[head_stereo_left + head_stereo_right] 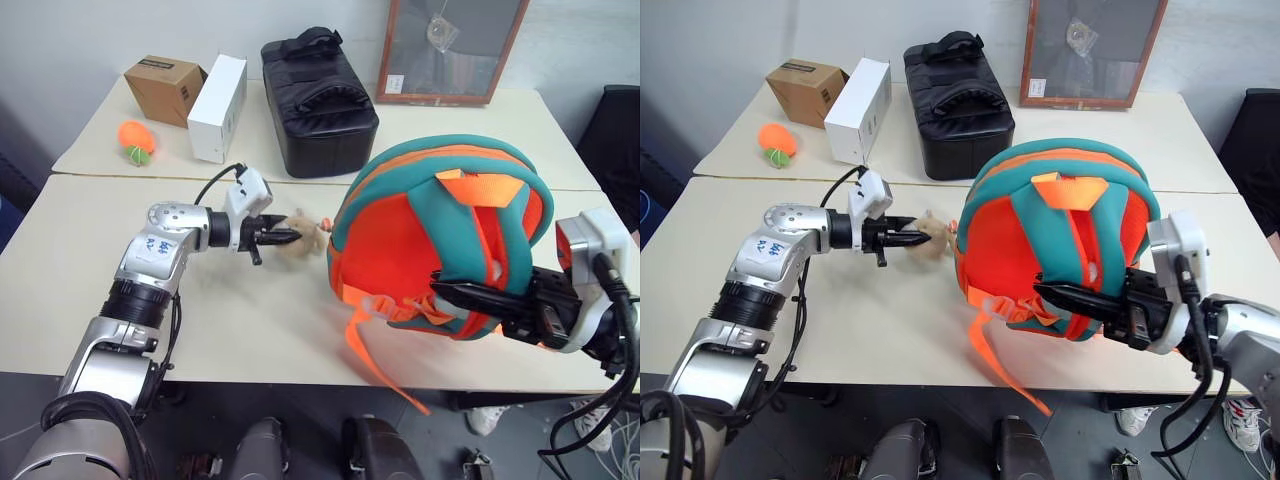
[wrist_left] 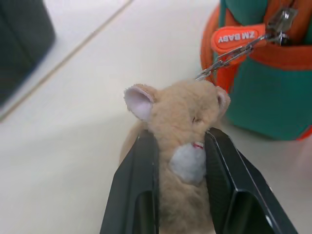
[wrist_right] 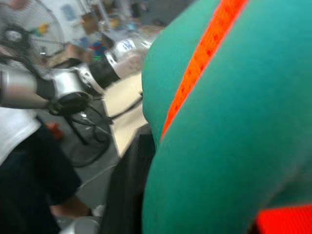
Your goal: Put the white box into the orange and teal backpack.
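Bag being readied, box not yet fetched.
Lower right, the right gripper (image 1: 470, 297) meets the backpack (image 1: 400, 235) straps, jaw state unclear; mid-frame, the left gripper (image 2: 180, 161) clamps the plush (image 2: 180, 122). The white box is on the far table; next, probably opening the bag.

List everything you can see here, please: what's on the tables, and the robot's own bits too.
backpack: one, orange and teal, near table, right
plush toy: one, tan, chained to the backpack
padded bag: one, black, far table
carton: one, white, beside the bag
cardboard box: one, brown, far left
ball: one, orange and green, far left
frame: one, brown, against the wall
left claw: black, gripping the plush toy
right claw: black, at the backpack's straps
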Action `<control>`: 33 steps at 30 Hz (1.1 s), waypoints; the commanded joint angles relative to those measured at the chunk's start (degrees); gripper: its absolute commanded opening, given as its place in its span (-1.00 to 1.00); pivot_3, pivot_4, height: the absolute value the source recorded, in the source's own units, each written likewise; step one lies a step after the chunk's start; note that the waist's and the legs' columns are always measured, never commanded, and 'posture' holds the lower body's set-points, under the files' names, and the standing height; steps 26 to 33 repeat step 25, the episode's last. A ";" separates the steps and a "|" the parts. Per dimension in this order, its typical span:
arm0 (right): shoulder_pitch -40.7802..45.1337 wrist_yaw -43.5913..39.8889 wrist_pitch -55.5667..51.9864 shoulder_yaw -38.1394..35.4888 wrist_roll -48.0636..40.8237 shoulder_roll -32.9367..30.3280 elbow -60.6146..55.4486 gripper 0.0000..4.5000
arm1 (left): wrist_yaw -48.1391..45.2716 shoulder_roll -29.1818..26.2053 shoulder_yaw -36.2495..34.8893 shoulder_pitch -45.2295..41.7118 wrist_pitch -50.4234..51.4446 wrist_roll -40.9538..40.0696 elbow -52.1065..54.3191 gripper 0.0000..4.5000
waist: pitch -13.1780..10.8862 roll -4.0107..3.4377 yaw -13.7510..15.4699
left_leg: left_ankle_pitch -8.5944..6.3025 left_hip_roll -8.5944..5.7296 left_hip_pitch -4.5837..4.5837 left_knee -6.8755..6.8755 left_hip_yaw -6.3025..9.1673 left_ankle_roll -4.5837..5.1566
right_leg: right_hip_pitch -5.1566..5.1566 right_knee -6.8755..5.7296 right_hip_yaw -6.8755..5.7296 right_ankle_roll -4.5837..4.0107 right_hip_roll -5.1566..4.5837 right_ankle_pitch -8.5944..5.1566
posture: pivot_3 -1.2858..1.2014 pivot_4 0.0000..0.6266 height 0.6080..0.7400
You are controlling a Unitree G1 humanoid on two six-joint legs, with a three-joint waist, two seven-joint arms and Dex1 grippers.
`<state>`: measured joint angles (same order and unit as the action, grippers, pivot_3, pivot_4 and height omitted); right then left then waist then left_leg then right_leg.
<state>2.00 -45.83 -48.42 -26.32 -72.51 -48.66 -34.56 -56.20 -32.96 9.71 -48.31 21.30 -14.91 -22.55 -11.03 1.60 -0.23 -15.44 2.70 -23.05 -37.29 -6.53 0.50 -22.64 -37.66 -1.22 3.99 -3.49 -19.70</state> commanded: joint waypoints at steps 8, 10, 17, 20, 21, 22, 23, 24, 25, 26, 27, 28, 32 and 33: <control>-5.65 -10.62 4.80 -6.28 9.98 -5.81 8.25 0.94 | -11.27 -14.26 -8.91 15.61 10.56 -8.72 19.54 0.39 | 0.00 0.00 -1.55 | 0.17 0.06 0.04 0.07 -0.04 -0.27 | -0.07 -0.09 0.05 -0.02 0.04 -0.01 | 0.03 -0.52 1.00; -7.03 -15.82 4.67 -9.48 11.56 -9.12 12.44 1.00 | -14.61 -19.05 -13.38 19.89 14.06 -13.38 25.18 0.67 | 0.00 0.00 -1.64 | 0.16 0.07 0.11 0.16 -0.05 -0.26 | -0.06 -0.09 0.07 -0.06 0.05 -0.03 | 0.03 -0.52 1.00; -6.61 -31.40 9.12 -13.86 21.49 -20.23 30.54 1.00 | -18.05 -30.28 -31.11 26.98 26.82 -27.23 33.65 0.98 | 0.00 0.00 -1.09 | 0.02 0.04 0.24 0.20 0.04 -0.05 | 0.13 0.03 -0.04 -0.15 -0.04 -0.08 | 0.03 -0.52 1.00; -3.21 -36.48 9.54 -13.87 23.15 -24.30 37.86 1.00 | -18.82 -33.34 -37.68 29.08 28.88 -28.92 33.14 0.98 | -0.01 -0.03 -1.35 | -0.01 0.02 0.35 0.24 0.02 -0.03 | 0.21 0.06 -0.01 -0.15 -0.07 -0.09 | 0.03 -0.52 1.00; -1.71 -37.49 9.30 -13.62 23.38 -25.33 39.67 1.00 | -19.14 -34.23 -39.36 29.69 29.37 -29.37 33.05 0.98 | -0.03 -0.05 -1.40 | -0.02 0.02 0.36 0.27 -0.02 -0.05 | 0.18 0.05 0.00 -0.16 -0.07 -0.09 | 0.03 -0.52 1.00; -0.14 -38.23 8.88 -13.17 23.47 -26.12 41.26 1.00 | -18.98 -34.80 -40.64 29.88 29.65 -29.75 32.94 0.98 | -0.03 -0.05 -1.55 | -0.03 0.04 0.36 0.29 -0.03 -0.08 | 0.14 0.03 0.00 -0.20 -0.06 -0.11 | 0.03 -0.52 1.00; 1.23 -38.75 8.54 -12.63 23.60 -26.52 42.34 1.00 | -18.53 -35.15 -41.40 29.81 30.14 -30.18 32.81 0.98 | -0.03 -0.06 -1.62 | -0.03 0.06 0.37 0.32 -0.04 -0.12 | 0.10 0.03 0.00 -0.24 -0.04 -0.13 | 0.03 -0.52 1.00; 2.30 -39.13 8.34 -12.10 23.80 -26.69 43.06 1.00 | -18.04 -35.30 -41.80 29.65 30.53 -30.51 32.71 0.98 | -0.03 -0.06 -1.67 | -0.05 0.08 0.40 0.35 -0.06 -0.15 | 0.10 0.02 0.00 -0.27 -0.03 -0.15 | 0.03 -0.52 1.00; 3.39 -39.13 8.39 -11.48 24.00 -26.41 43.37 1.00 | -17.20 -35.05 -41.72 29.53 29.66 -29.96 32.84 0.98 | -0.03 -0.06 -1.67 | -0.07 0.11 0.45 0.37 -0.08 -0.20 | 0.12 0.00 0.00 -0.30 -0.01 -0.17 | 0.03 -0.52 1.00; 3.39 -39.13 8.39 -11.48 24.00 -26.41 43.37 1.00 | -17.20 -35.05 -41.72 29.53 29.66 -29.96 32.84 0.98 | -0.03 -0.06 -1.67 | -0.07 0.11 0.45 0.37 -0.08 -0.20 | 0.12 0.00 0.00 -0.30 -0.01 -0.17 | 0.03 -0.52 1.00; 3.39 -39.13 8.39 -11.48 24.00 -26.41 43.37 1.00 | -17.20 -35.05 -41.72 29.53 29.66 -29.96 32.84 0.98 | -0.03 -0.06 -1.67 | -0.07 0.11 0.45 0.37 -0.08 -0.20 | 0.12 0.00 0.00 -0.30 -0.01 -0.17 | 0.03 -0.52 1.00; 3.39 -39.13 8.39 -11.48 24.00 -26.41 43.37 1.00 | -17.20 -35.05 -41.72 29.53 29.66 -29.96 32.84 0.98 | -0.03 -0.06 -1.67 | -0.07 0.11 0.45 0.37 -0.08 -0.20 | 0.12 0.00 0.00 -0.30 -0.01 -0.17 | 0.03 -0.52 1.00; 3.39 -39.13 8.39 -11.48 24.00 -26.41 43.37 1.00 | -17.20 -35.05 -41.72 29.53 29.66 -29.96 32.84 0.98 | -0.03 -0.06 -1.67 | -0.07 0.11 0.45 0.37 -0.08 -0.20 | 0.12 0.00 0.00 -0.30 -0.01 -0.17 | 0.03 -0.52 1.00; 3.39 -39.13 8.39 -11.48 24.00 -26.41 43.37 1.00 | -17.20 -35.05 -41.72 29.53 29.66 -29.96 32.84 0.98 | -0.03 -0.06 -1.67 | -0.07 0.11 0.45 0.37 -0.08 -0.20 | 0.12 0.00 0.00 -0.30 -0.01 -0.17 | 0.03 -0.52 1.00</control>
